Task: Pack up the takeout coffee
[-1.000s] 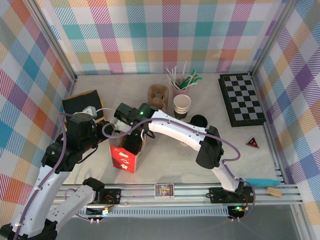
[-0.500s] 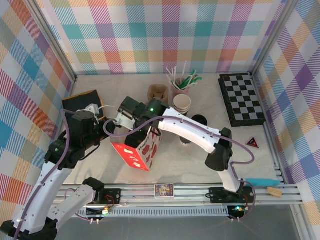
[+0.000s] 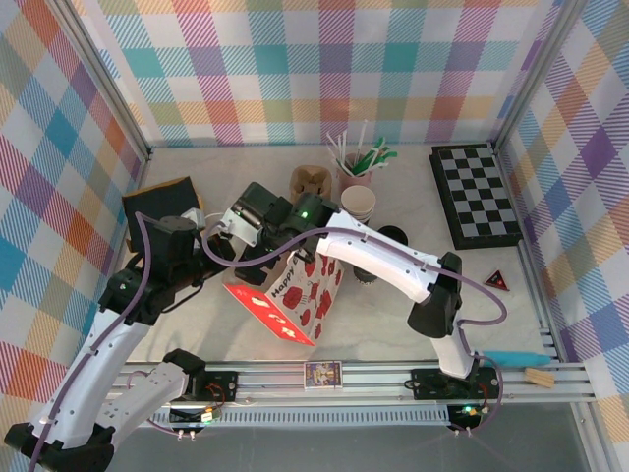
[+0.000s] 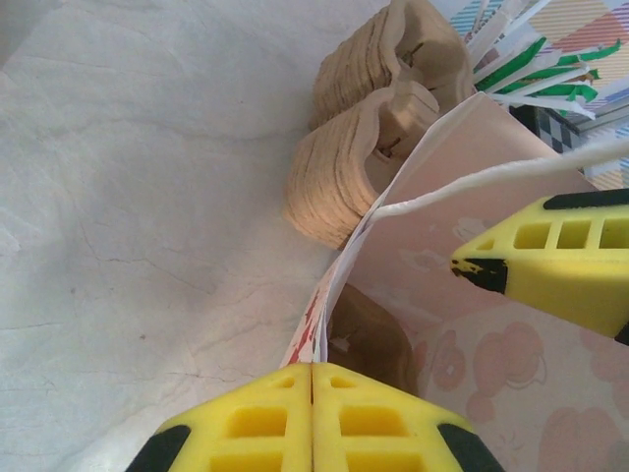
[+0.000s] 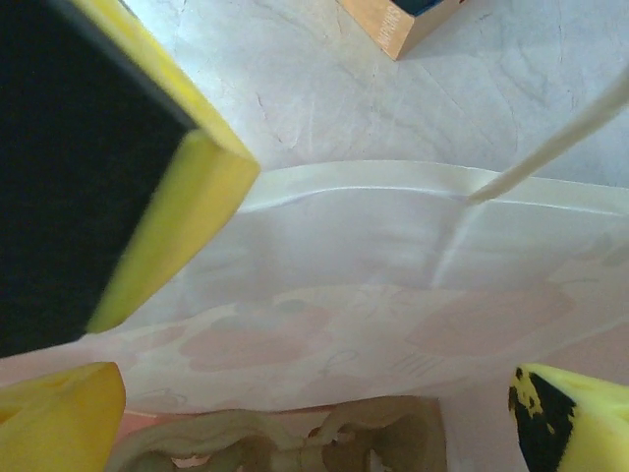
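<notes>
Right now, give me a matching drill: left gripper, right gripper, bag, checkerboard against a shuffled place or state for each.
1. left gripper
2. right gripper
3. bag
4. checkerboard

A. far right of the table
B. open, at the bag's mouth
C. tilted, red side showing
D. shut on the bag's edge

Pairs: 1-D, 2-B, 3-C, 4-A

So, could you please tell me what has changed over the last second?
The gift bag has tipped from upright onto a slant, its red-patterned white side now facing up. Nothing was grasped or released: the left gripper stays shut on its rim, the right gripper open at its mouth. The paper cup stack and checkerboard are unmoved.
</notes>
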Controlling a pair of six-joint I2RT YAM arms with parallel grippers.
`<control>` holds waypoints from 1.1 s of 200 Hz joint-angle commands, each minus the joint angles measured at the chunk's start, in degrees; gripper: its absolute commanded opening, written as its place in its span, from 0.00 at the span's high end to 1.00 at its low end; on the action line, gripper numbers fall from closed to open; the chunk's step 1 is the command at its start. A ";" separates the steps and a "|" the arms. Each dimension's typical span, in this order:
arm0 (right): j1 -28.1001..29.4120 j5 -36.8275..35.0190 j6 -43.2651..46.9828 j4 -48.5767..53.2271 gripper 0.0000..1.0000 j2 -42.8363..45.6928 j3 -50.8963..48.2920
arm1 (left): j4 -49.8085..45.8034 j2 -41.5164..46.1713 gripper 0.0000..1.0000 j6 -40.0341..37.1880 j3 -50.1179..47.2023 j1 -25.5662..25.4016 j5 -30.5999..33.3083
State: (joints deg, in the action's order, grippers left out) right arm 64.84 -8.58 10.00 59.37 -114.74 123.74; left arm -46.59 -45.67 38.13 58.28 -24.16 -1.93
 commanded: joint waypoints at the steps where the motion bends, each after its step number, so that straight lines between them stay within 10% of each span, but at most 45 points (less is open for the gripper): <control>1: 0.01 -1.04 -0.86 -10.09 0.00 2.96 -8.80 | 2.48 0.70 1.00 0.10 -0.48 -0.01 -2.94; 98: -0.55 0.48 -3.75 -41.79 0.01 10.65 -27.16 | 4.04 1.07 1.00 0.55 -1.30 -0.03 -5.66; 220: -0.58 1.12 -1.92 -50.41 0.01 22.98 -39.04 | 0.80 -0.03 1.00 -0.88 0.47 0.01 -2.57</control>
State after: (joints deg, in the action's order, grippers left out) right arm 64.34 -8.56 7.90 16.97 -95.68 88.05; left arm -43.33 -45.25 38.02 57.84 -24.12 -5.26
